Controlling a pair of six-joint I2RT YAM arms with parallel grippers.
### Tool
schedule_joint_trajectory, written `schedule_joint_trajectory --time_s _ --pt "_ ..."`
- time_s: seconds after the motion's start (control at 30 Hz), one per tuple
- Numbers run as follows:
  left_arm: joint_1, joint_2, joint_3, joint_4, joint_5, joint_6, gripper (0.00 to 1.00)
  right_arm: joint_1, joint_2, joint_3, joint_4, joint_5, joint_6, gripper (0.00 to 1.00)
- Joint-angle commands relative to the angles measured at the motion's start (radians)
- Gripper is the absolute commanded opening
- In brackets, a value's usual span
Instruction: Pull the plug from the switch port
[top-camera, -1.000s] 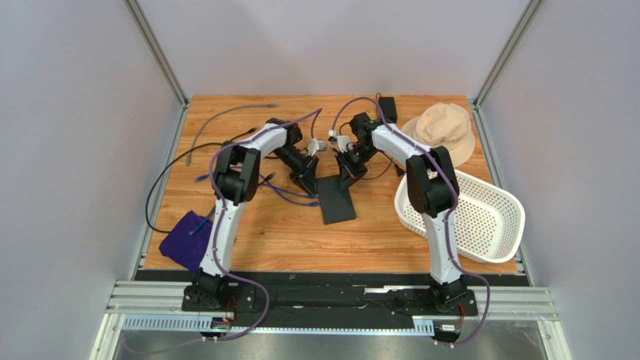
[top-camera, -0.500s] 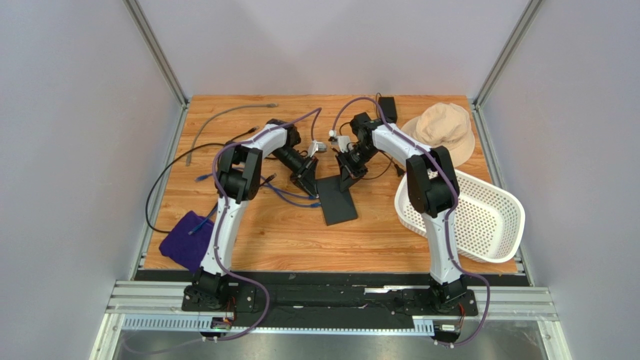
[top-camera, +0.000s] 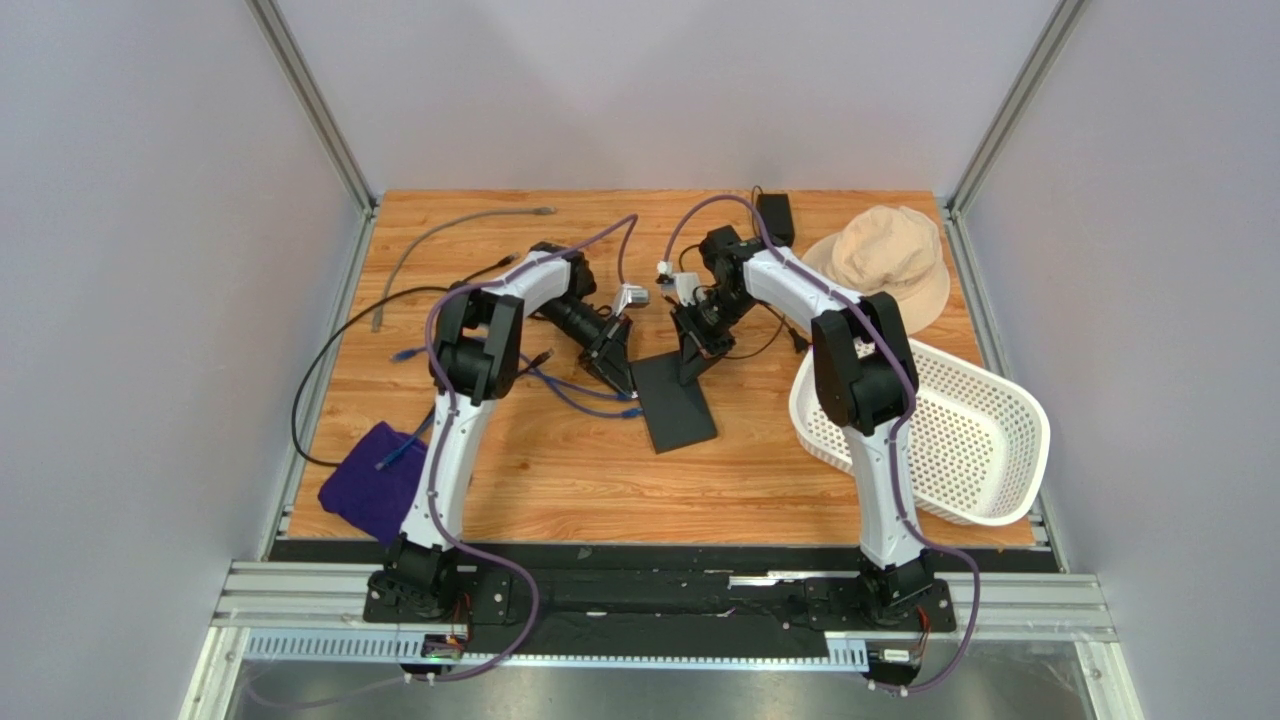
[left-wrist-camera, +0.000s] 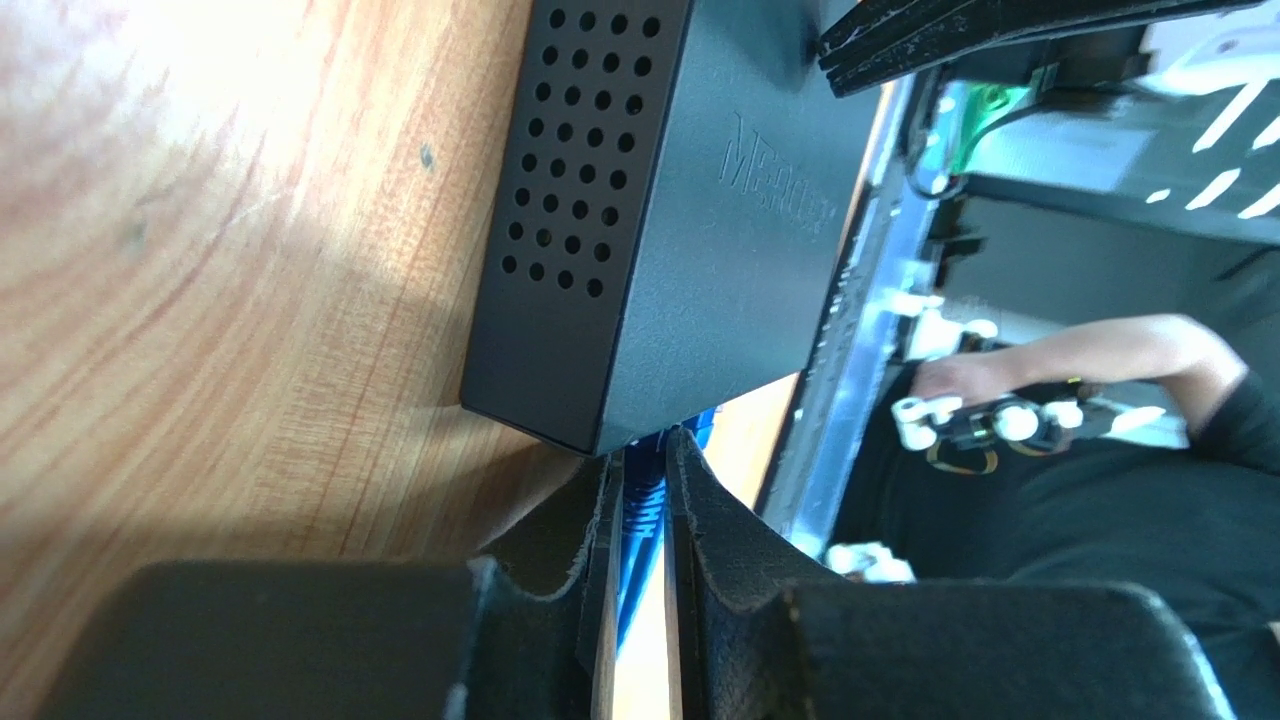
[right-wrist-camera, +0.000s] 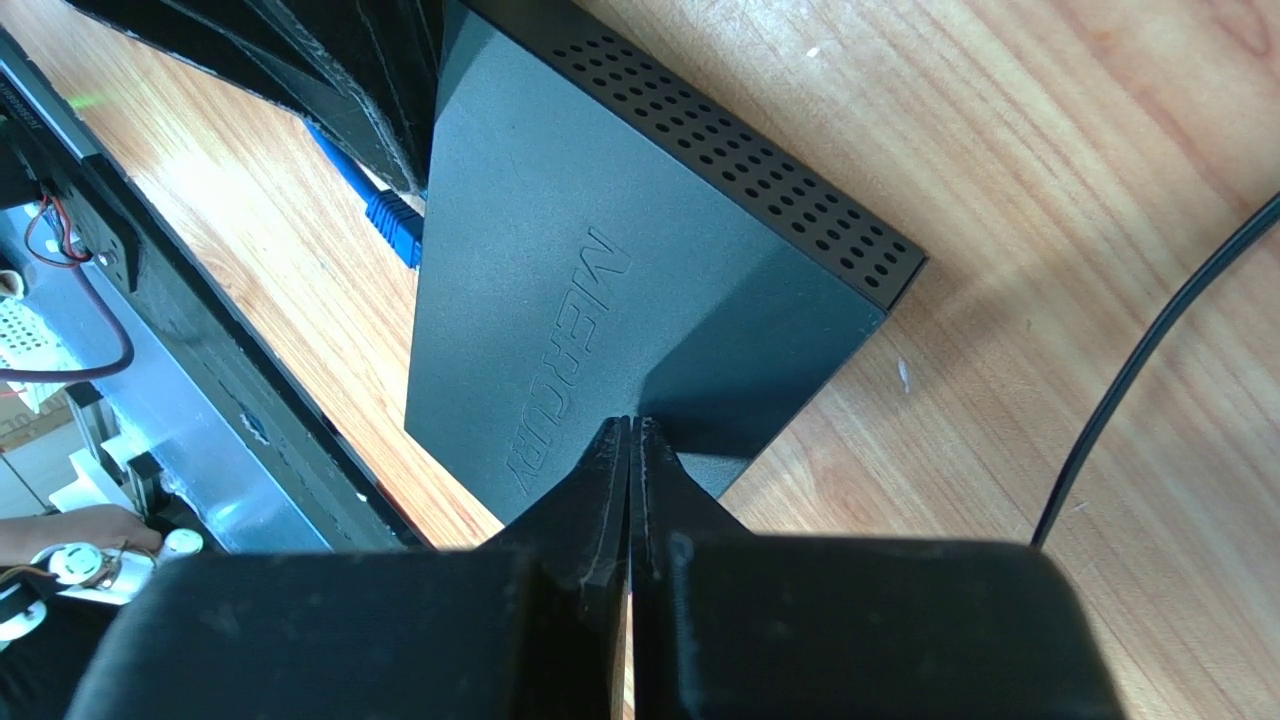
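**Item: switch (top-camera: 672, 398).** Flat black box lying on the worktop (top-camera: 496, 480) between the two arms, centre of the board, socket side turned towards the left arm. Turned slightly from a second ago.

**Item: plug (left-wrist-camera: 643, 503).** Blue, on a blue cable (right-wrist-camera: 338, 158). It butts against the socket side of the switch and, by the look of it, is not yet out of its port.

**Item: left pincer (left-wrist-camera: 643, 458).** This has changed too. Its jaws have drawn in over the last second and now stand narrow, nipping the plug between them (how firm the nip is cannot be read from the wrist view). The arm itself has barely shifted in the overhead view.

**Item: right pincer (right-wrist-camera: 633, 428).** Fully closed on nothing, tips pressed together and resting on the top face of the switch near its far edge. It has not moved and probably serves as a hold-down.

**Status.** The grasp is newly made and the pull has begun. With the box pinned and the plug pinched, a draw straight away from the socket side looks to be the aim. If the plug's latch tab is not squeezed, the switch may drag along.
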Motion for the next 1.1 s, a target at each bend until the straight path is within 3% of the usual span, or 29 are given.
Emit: schedule_joint_trajectory --time_s 0.0,0.13,0.37,0.53,0.83,0.93,1.07 --pt "0.005 0.030 0.176 -0.168 -0.079 0.063 0.00 0.000 0.053 -0.012 0.043 0.107 -0.021 0.00" --pt "0.021 0.049 0.238 -0.175 -0.089 0.037 0.00 0.002 0.050 -0.014 0.045 0.111 -0.023 0.00" --pt "0.021 -0.068 -0.098 -0.046 -0.041 0.040 0.00 0.002 0.049 -0.015 0.046 0.113 -0.024 0.00" --pt "0.023 -0.077 -0.084 -0.047 -0.061 0.057 0.00 0.000 0.062 -0.004 0.045 0.113 -0.023 0.00" --pt "0.096 -0.063 0.176 -0.018 -0.164 -0.033 0.00 0.000 0.053 -0.011 0.048 0.117 -0.029 0.00" --pt "0.130 -0.057 0.355 -0.004 -0.208 -0.059 0.00 0.000 0.052 -0.004 0.046 0.120 -0.030 0.00" --pt "0.167 -0.060 0.527 0.049 -0.409 -0.066 0.00 0.002 0.052 0.005 0.046 0.125 -0.035 0.00"
